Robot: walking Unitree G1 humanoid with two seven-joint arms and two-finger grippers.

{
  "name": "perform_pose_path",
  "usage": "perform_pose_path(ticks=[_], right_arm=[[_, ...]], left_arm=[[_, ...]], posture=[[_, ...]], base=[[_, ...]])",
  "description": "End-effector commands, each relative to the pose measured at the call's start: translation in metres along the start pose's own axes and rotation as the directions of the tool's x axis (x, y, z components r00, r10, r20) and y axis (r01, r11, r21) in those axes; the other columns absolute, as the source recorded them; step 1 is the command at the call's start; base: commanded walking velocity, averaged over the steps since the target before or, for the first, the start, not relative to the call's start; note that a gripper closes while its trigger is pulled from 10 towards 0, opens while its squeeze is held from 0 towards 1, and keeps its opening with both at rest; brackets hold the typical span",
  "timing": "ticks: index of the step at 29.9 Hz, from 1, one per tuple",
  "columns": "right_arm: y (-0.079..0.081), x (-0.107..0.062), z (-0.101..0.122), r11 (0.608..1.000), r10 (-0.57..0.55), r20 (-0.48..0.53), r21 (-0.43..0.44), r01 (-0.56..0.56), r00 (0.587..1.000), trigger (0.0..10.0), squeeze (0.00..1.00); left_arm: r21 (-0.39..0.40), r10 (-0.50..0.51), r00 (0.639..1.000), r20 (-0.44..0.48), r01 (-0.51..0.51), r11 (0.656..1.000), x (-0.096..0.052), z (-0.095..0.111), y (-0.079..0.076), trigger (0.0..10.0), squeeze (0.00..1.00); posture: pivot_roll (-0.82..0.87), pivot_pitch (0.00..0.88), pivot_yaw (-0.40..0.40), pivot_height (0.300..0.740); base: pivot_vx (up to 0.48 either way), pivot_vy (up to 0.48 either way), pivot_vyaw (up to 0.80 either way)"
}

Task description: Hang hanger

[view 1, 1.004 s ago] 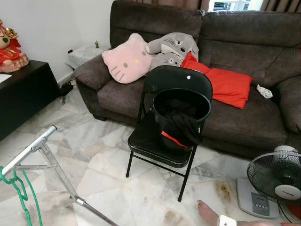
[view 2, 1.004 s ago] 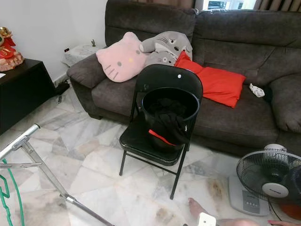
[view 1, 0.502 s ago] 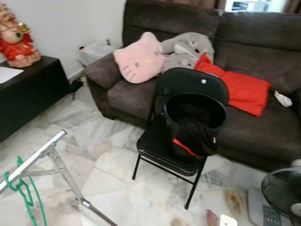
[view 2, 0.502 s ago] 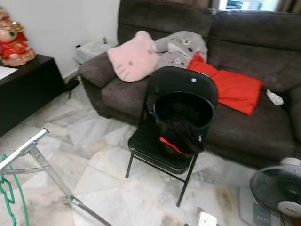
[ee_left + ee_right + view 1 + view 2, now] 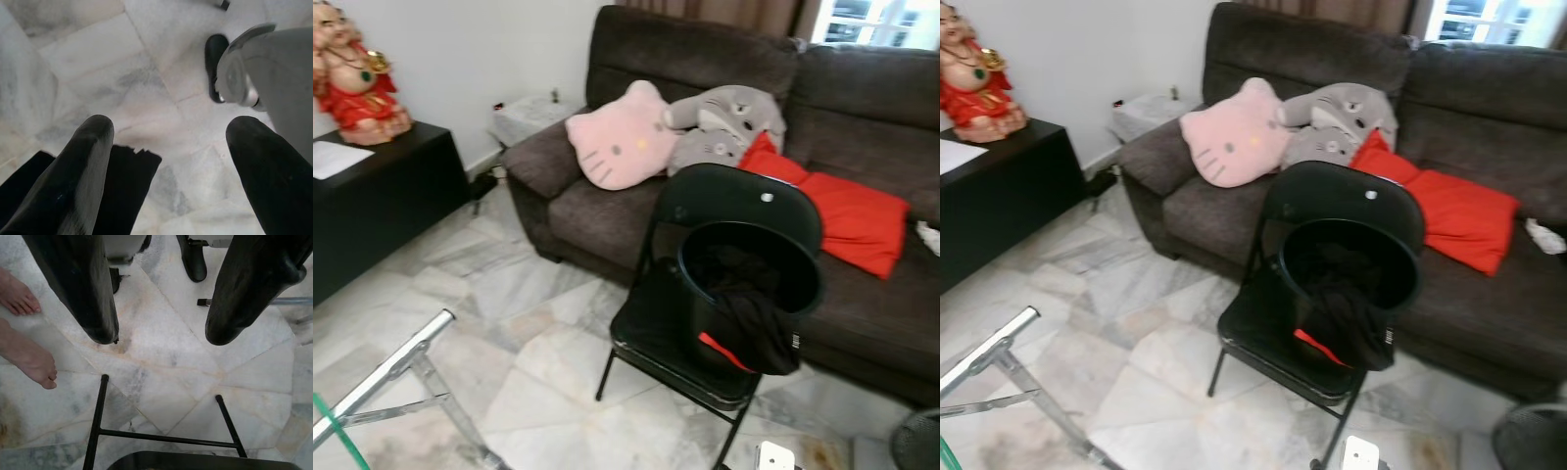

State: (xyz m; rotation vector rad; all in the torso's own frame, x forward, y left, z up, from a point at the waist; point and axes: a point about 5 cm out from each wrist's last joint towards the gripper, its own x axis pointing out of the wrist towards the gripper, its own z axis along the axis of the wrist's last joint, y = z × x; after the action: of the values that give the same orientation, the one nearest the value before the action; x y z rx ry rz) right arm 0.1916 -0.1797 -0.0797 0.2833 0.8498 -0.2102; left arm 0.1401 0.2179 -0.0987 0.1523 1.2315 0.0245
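Sofa [image 5: 724,186] across upper frame; chair [image 5: 705,294] centre-right carrying bucket [image 5: 749,289] of dark clothes. Rack [image 5: 386,377] lower left; green hanger [image 5: 337,441] just a sliver at bottom-left corner, near rack. Both end effectors released, empty: left end effector [image 5: 168,147], right end effector [image 5: 159,333] hanging over floor. Risks: hanger slipping from sight, walking into rack legs; person's feet [image 5: 24,333] close to right arm.

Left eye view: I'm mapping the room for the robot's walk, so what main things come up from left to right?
Red figurine on the black cabinet → metal rack bar → pink cat cushion → black folding chair → red cushion.
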Motion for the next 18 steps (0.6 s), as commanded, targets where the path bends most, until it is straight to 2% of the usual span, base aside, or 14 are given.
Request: perform_pose_path(ticks=[1, 6, 10, 11, 12, 14, 15, 18], right_arm=[[-0.009, -0.002, -0.003, 0.999, -0.032, 0.001, 0.021, 0.032, 0.999, 10.0, 0.00], [-0.011, -0.003, 0.000, 0.994, -0.076, 0.054, 0.083, 0.072, 0.996, 10.0, 0.00], [-0.013, -0.004, 0.006, 0.993, -0.105, 0.133, 0.071, 0.096, 0.986, 10.0, 0.00], [0.007, 0.000, 0.050, 0.996, -0.091, 0.327, 0.053, 0.078, 0.941, 10.0, 0.00], [0.007, 0.000, 0.050, 0.996, -0.091, 0.327, 0.053, 0.078, 0.941, 10.0, 0.00], [0.020, -0.002, 0.078, 0.996, -0.090, 0.441, 0.065, 0.068, 0.893, 10.0, 0.00], [0.020, -0.004, 0.087, 0.993, -0.107, 0.479, 0.100, 0.068, 0.871, 10.0, 0.00], [0.016, -0.004, 0.092, 0.989, -0.127, 0.495, 0.126, 0.074, 0.859, 10.0, 0.00]], left_arm=[[0.001, -0.004, 1.000, -0.011, 0.004, 1.000, 0.000, -0.003, -0.001, 10.0, 0.00], [0.000, -0.006, 1.000, -0.014, 0.006, 1.000, 0.000, -0.004, -0.001, 10.0, 0.00], [0.002, -0.005, 1.000, -0.020, 0.005, 1.000, 0.000, -0.006, -0.001, 10.0, 0.00], [0.003, -0.004, 1.000, -0.020, 0.004, 1.000, 0.000, -0.006, 0.000, 10.0, 0.00], [0.003, -0.004, 1.000, -0.020, 0.004, 1.000, 0.000, -0.006, 0.000, 10.0, 0.00], [0.003, -0.003, 1.000, -0.020, 0.004, 1.000, 0.000, -0.006, 0.000, 10.0, 0.00], [0.003, -0.003, 1.000, -0.020, 0.003, 1.000, 0.000, -0.006, 0.000, 10.0, 0.00], [0.004, -0.002, 1.000, -0.020, 0.002, 1.000, 0.000, -0.006, 0.000, 10.0, 0.00]], posture=[[-0.03, 0.027, 0.049, 0.740], [-0.03, 0.030, 0.045, 0.740], [-0.04, 0.033, 0.043, 0.740], [-0.05, 0.033, 0.043, 0.740], [-0.05, 0.033, 0.043, 0.740], [-0.05, 0.033, 0.040, 0.740], [-0.05, 0.033, 0.040, 0.740], [-0.05, 0.029, 0.040, 0.740]], base=[[0.000, 0.000, 0.00], [0.000, 0.000, 0.00], [0.000, 0.000, 0.00], [0.000, 0.000, 0.00], [0.000, 0.000, 0.00], [0.000, 0.000, 0.00], [0.000, 0.000, 0.00], [0.000, 0.000, 0.00]])
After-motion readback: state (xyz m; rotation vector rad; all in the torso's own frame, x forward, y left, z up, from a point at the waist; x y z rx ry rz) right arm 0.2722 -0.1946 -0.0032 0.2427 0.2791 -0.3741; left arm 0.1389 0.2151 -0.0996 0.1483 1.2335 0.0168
